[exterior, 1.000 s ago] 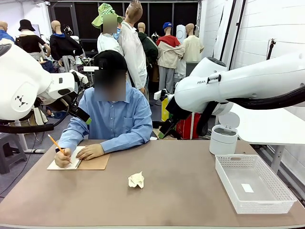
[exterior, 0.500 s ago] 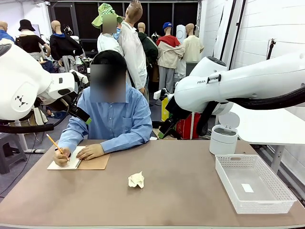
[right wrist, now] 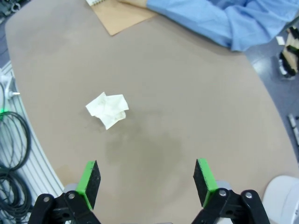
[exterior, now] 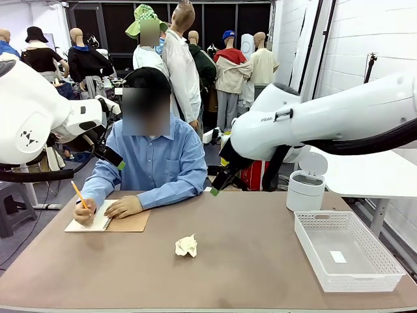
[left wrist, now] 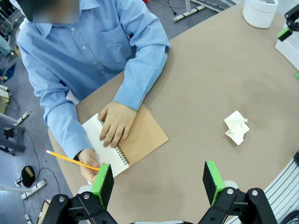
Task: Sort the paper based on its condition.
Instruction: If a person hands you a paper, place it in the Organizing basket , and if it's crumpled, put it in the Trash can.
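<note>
Brown desk (exterior: 260,280) shared with a person on the far side, busy workshop behind. The person is writing: the writing hand (exterior: 85,215) holds a pencil (exterior: 79,195) on the open page, and the other hand (exterior: 124,207) lies flat on the notebook (exterior: 130,223), probably to stop it sliding.

One crumpled paper (exterior: 186,246) sits alone near the desk middle, touching nothing, well apart from the notebook and from the white mesh basket (exterior: 326,279) at the robot's right. A small white slip (exterior: 337,257) lies in the basket; what it is can't be told. A white lidded bin (exterior: 305,190) stands just behind the basket. Basket and bin are likely the two sorting spots, with the crumpled ball meant for one of them.

Left jaws are released, pads (left wrist: 103,184) spread wide with nothing between them. They hang high over the person's end of the desk, looking down on the notebook, apparently parked or watching.

Right jaws are also released and empty, pads (right wrist: 89,182) wide apart. They are raised above the desk and aimed down, with the paper ahead of them and off toward one pad. This looks like the approach to a pick, so the paper isn't sorted yet.

Next, centre over the ball and descend. It's light, so a pad could knock it away.
</note>
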You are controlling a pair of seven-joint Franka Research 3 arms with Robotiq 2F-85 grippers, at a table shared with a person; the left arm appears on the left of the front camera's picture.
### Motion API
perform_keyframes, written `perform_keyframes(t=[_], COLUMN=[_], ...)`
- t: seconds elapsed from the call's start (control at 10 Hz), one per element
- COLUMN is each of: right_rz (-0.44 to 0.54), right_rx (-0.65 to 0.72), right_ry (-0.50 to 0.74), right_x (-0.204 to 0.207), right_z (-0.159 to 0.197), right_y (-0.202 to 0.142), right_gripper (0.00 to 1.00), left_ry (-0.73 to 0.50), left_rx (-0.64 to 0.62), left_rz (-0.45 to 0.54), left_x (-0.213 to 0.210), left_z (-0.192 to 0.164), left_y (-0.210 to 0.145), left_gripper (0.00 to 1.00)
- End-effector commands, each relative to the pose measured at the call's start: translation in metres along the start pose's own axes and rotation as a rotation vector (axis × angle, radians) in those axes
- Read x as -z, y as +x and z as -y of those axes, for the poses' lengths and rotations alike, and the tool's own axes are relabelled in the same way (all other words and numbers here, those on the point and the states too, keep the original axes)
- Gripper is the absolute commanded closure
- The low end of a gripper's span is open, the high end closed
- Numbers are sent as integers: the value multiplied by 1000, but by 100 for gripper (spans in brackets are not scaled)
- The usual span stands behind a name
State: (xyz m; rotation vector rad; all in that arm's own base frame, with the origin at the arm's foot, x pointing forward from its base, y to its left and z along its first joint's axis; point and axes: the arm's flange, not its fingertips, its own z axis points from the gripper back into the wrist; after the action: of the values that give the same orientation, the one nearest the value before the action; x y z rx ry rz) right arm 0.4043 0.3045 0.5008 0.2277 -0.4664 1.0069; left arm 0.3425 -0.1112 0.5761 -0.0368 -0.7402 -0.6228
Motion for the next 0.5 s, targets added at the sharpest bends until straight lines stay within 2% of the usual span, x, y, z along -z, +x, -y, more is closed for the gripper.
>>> perform_keyframes(t=[0.0,0.4], right_rz=[-42,-105], right_rx=[13,3], right_ry=[-29,27], right_x=[31,102], right_z=[-15,-37], right_y=[14,28], right_gripper=[0,0], left_ry=[1,1], left_rx=[-1,-1], left_rz=[2,2], left_x=[-1,-1], left_z=[-1,-1], left_y=[0,0], left_gripper=[0,0])
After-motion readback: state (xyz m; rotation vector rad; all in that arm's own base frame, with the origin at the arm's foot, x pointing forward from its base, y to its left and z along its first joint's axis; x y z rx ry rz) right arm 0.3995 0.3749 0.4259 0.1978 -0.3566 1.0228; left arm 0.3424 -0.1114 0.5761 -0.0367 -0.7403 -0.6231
